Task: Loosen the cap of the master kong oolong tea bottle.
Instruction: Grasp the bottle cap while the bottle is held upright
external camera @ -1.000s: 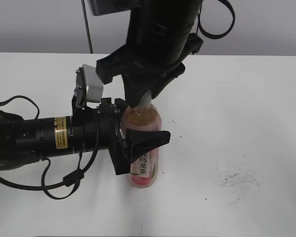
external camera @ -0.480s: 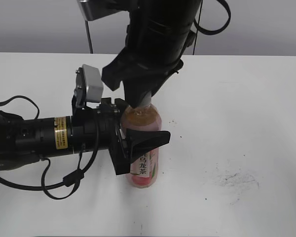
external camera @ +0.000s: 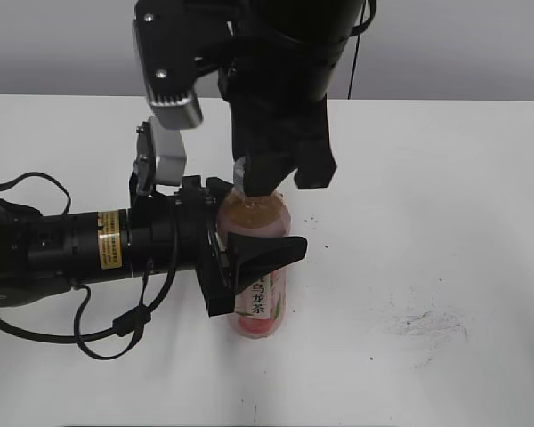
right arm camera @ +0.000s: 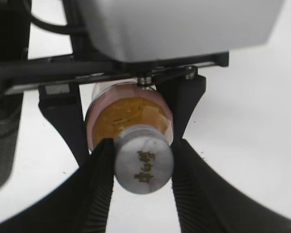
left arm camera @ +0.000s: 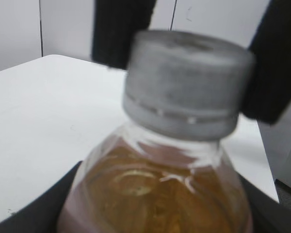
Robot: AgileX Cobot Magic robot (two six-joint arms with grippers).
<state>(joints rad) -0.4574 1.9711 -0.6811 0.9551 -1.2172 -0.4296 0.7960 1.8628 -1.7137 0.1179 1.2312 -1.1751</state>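
1. White tabletop: open room right of the bottle, dark scuffs there; left side taken by the arm.
2. Clear plastic tea bottle, pink label: upright at centre, mid-body hidden by the left hand grasping it.
3. Small round grey ribbed cap: clenched between the right hand fingers; hidden in exterior view.

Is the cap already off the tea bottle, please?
No, in the left wrist view the cap sits on the neck of the bottle.
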